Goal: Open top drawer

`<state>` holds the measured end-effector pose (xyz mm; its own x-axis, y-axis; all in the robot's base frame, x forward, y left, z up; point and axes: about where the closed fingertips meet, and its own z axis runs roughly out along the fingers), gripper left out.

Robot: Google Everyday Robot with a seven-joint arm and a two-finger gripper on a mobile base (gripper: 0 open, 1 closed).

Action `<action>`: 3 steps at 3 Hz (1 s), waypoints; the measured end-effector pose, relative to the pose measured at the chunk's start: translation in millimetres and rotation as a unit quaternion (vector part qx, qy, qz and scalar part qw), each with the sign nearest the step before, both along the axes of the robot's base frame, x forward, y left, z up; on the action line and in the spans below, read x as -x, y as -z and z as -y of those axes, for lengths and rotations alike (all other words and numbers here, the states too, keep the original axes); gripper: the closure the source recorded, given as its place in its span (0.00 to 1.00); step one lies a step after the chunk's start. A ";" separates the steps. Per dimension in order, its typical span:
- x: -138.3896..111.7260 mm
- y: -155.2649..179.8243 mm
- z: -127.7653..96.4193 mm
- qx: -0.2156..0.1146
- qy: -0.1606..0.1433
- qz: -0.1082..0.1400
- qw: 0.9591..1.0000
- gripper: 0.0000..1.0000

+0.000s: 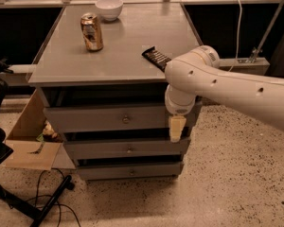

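The top drawer (pixel 99 119) is the wide grey front just under the tabletop, with a small round metal knob (pixel 126 119) at its centre. Its front sits about flush with the cabinet, under a dark gap. My gripper (pixel 176 128) hangs from the white arm (pixel 213 82) in front of the drawer's right end, well right of the knob and a little lower. It reaches down to the second drawer (pixel 128 149). A third drawer (pixel 130 171) is at the bottom.
On the grey tabletop (pixel 128 37) stand a can (pixel 92 31), a white bowl (pixel 109 8) and a dark snack bar (pixel 156 58). A cardboard box (pixel 31 138) sits left of the cabinet. Black stand legs and cables (pixel 42 202) lie at the lower left.
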<state>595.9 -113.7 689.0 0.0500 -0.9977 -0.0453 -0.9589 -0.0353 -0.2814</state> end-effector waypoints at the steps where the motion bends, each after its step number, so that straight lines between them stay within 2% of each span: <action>1: -16.8 28.7 -10.3 -0.010 0.002 -0.030 1.000 0.00; 2: -19.0 59.3 -11.9 -0.035 0.021 -0.065 0.997 0.20; 3: -7.6 64.2 1.0 -0.044 0.046 -0.078 0.995 0.49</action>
